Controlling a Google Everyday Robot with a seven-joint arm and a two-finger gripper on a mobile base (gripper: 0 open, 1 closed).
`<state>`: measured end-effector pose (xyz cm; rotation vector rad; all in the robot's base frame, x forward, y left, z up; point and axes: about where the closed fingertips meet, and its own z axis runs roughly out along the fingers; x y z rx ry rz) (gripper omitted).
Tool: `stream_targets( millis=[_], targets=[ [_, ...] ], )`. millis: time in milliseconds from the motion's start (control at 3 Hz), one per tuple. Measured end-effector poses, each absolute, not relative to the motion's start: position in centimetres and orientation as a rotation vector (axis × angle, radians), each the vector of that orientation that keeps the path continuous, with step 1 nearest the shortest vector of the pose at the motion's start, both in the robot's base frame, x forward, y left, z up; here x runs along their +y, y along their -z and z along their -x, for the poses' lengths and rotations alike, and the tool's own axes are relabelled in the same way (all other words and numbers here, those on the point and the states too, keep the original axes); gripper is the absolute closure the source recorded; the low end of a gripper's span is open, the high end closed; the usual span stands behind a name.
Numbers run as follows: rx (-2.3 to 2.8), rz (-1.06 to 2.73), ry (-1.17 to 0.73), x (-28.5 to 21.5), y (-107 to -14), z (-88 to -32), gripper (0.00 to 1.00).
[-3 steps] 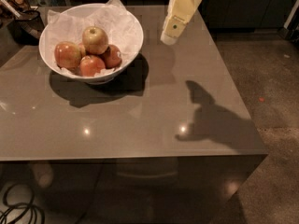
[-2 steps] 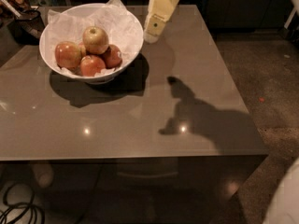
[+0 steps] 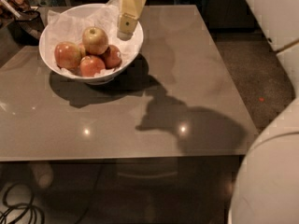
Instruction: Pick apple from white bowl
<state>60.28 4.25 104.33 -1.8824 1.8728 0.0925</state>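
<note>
The white bowl [image 3: 127,55] stands at the table's back left, lined with crumpled white tissue paper. The apple [image 3: 95,40], pale yellow-green-gold with a dark stem dimple, sits on top of the pile near the middle. Redder apples lie around it: one at the left [image 3: 67,55], one in front [image 3: 91,65], one at the right [image 3: 112,56]. My gripper [image 3: 124,31] hangs from the top of the frame over the bowl's right rim, above and to the right of the pale apple, not touching it.
The bowl sits on a glossy grey-brown table [image 3: 187,92]. Dark objects [image 3: 21,13] lie past the table's back left corner. White robot body parts [image 3: 271,171] fill the right edge and lower right. Cables [image 3: 18,209] lie on the floor at lower left.
The gripper has moved left, from beside the bowl's right side to over its right rim. More of the robot body shows at right.
</note>
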Motion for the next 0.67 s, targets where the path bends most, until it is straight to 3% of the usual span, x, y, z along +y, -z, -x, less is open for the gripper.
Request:
stream_targets(
  millis=[667],
  targets=[
    [1.84,1.822,-0.162,5.5,-104.0,-61.6,0.0]
  ],
)
